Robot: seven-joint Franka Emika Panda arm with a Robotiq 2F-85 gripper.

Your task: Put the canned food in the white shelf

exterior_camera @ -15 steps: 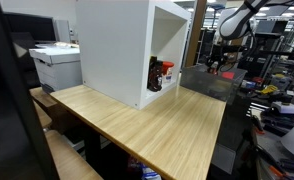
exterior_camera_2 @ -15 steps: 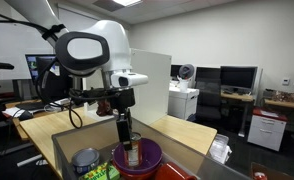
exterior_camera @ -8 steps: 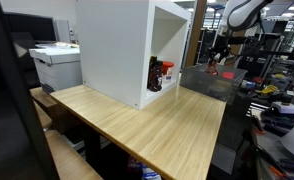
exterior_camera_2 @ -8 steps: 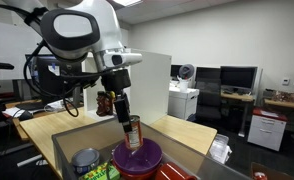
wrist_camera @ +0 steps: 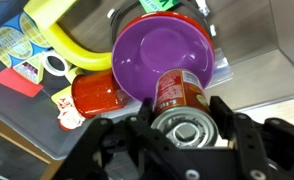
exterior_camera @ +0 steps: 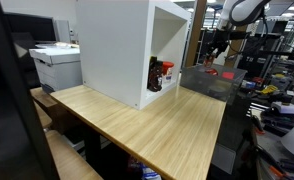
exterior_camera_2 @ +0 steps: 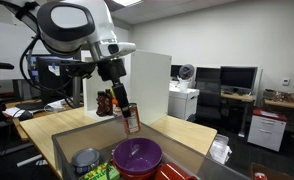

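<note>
Cans: two. Your gripper (wrist_camera: 183, 137) pinches one canned food (wrist_camera: 177, 92) by its sides, and the white print on its red label is too small to read. Below the hand lies one purple bowl (wrist_camera: 159, 52), with one yellow curved piece (wrist_camera: 72, 45) beside it. One white shelf (exterior_camera_2: 153, 80) stands well apart, behind the hand.

can (wrist_camera: 182, 105): shiny metal top, glossy label | purple bowl (wrist_camera: 157, 50): glossy, likely plastic | table (exterior_camera: 157, 125): matt wood | white shelf (exterior_camera: 112, 45): smooth
</note>
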